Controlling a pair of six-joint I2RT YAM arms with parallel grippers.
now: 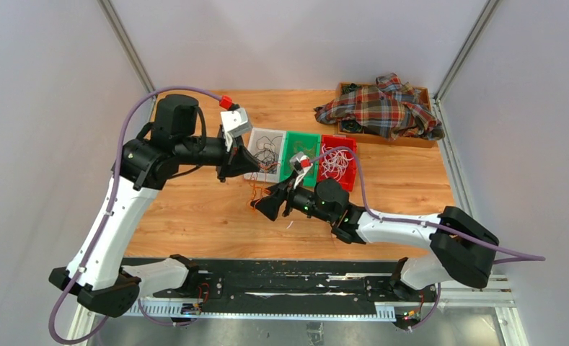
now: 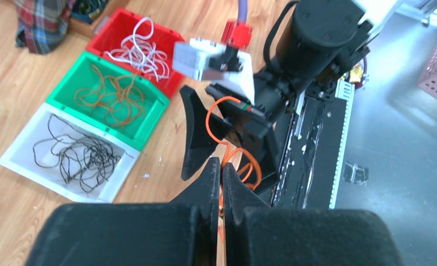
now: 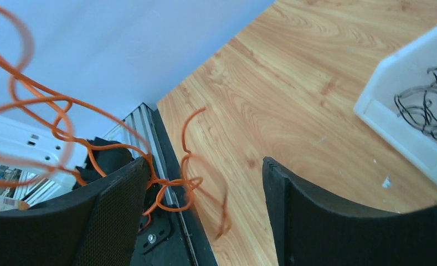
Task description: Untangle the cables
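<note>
Three bins (image 2: 94,124) hold colour-sorted cables (image 2: 77,155); left fingers (image 2: 207,183) clench orange cables (image 3: 171,182), right fingers (image 3: 122,210) released.

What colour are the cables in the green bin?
Orange; the cables show best in the left wrist view.

A white bin (image 2: 22,149), a green bin (image 2: 66,88) and a red bin (image 2: 113,27) sat side by side on the wooden counter (image 1: 195,216). A checked shirt (image 1: 382,108) lay bunched up in a wooden tray (image 1: 400,141).
</note>
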